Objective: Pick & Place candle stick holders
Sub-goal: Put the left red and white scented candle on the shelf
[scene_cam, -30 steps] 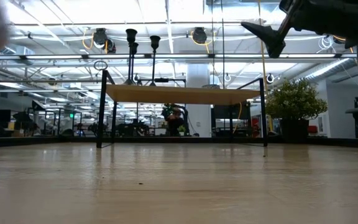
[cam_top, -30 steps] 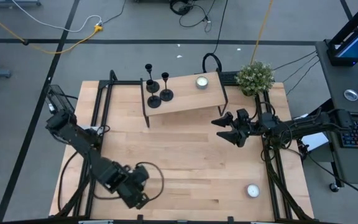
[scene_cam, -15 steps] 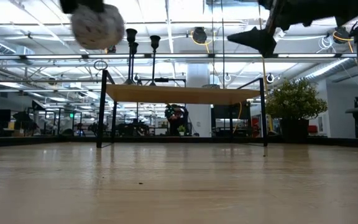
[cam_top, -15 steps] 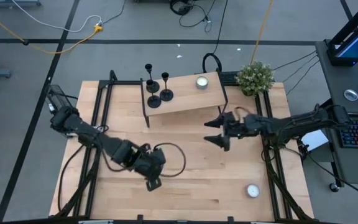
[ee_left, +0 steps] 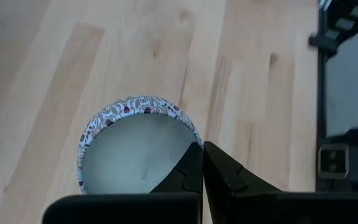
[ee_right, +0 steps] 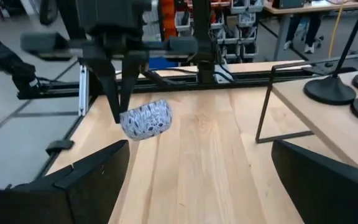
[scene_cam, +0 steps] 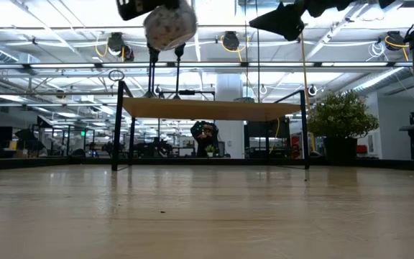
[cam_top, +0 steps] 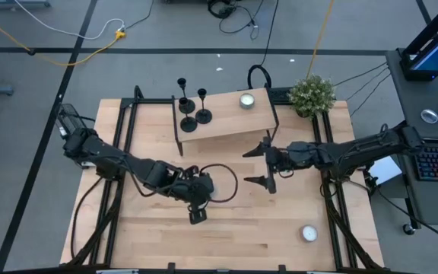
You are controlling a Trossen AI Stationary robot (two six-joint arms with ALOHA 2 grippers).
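Three black candle stick holders (cam_top: 188,114) stand by their round bases on the left end of a small raised wooden shelf (cam_top: 230,122). Two stems show in the low view (scene_cam: 152,50), and bases in the right wrist view (ee_right: 331,90). My left gripper (cam_top: 197,207) hangs over the middle of the table, shut on a patterned candle tin (ee_left: 135,146) that also shows from the right wrist (ee_right: 145,119). My right gripper (cam_top: 258,165) stands open in the air near the shelf's right front leg, roughly level, facing the left gripper, with nothing between its fingers. My left gripper pinches the tin's rim (ee_left: 193,142) between its two fingers, one finger over the white wax inside and one outside the wall. The fingers (ee_right: 118,93) come from above, slanting down. The tin hangs tilted below them, clear of the table.
A second tin candle (cam_top: 247,100) sits on the shelf's right part, a third (cam_top: 309,233) on the table near its right front corner. A potted plant (cam_top: 312,93) stands at the far right corner. Bare wood lies in front of the shelf.
My left gripper has swung from the table's near left toward its middle and risen, rolling as it went, with the tin held clear throughout. My right gripper has shifted toward the table's left, tipped up to about level and rolled, staying open.
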